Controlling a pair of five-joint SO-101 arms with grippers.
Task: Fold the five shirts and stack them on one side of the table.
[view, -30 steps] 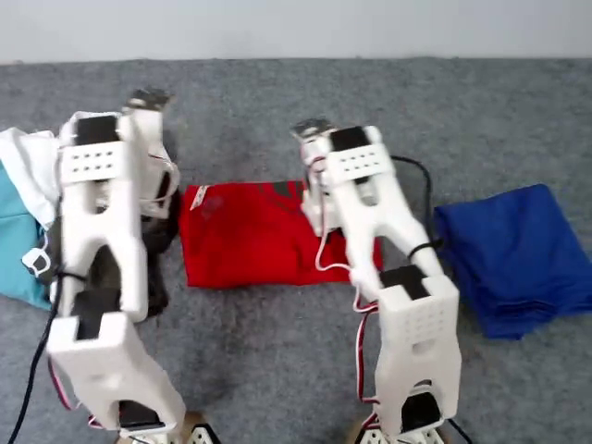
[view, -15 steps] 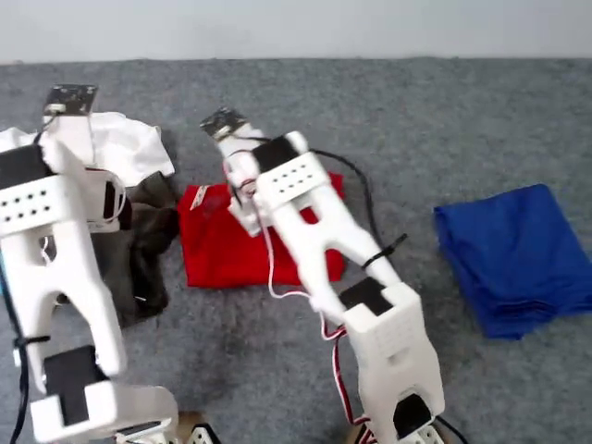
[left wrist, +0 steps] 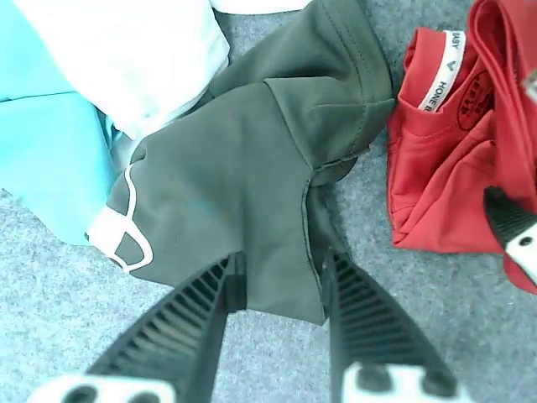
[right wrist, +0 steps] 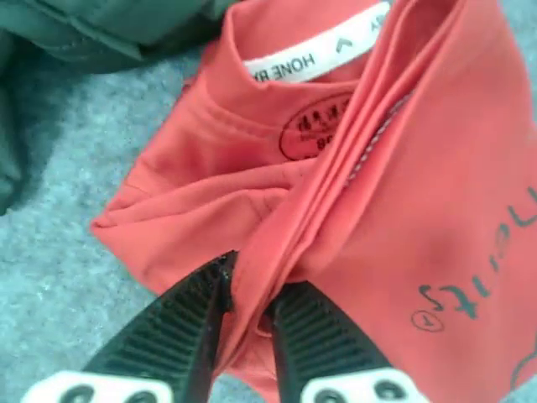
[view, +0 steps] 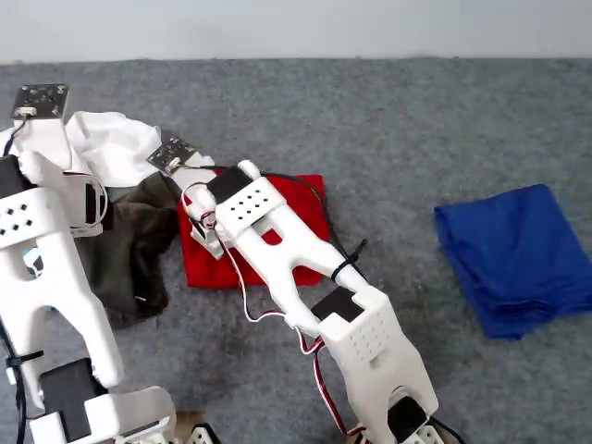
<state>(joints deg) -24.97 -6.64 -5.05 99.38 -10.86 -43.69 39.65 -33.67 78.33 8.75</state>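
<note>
Two shirts, centre-left: left end effector [left wrist: 281, 264] part open well above the olive shirt [left wrist: 252, 168], right end effector [right wrist: 250, 281] clamped on the red shirt [right wrist: 403, 210].

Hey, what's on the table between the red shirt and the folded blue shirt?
Nothing. In the high view the grey table is bare between the red shirt and the blue shirt, apart from an arm's black cable at the red shirt's edge.

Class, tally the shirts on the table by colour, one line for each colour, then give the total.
red shirt: 1
blue shirt: 1
white shirt: 1
dark green shirt: 1
turquoise shirt: 1
Total: 5 shirts
</note>
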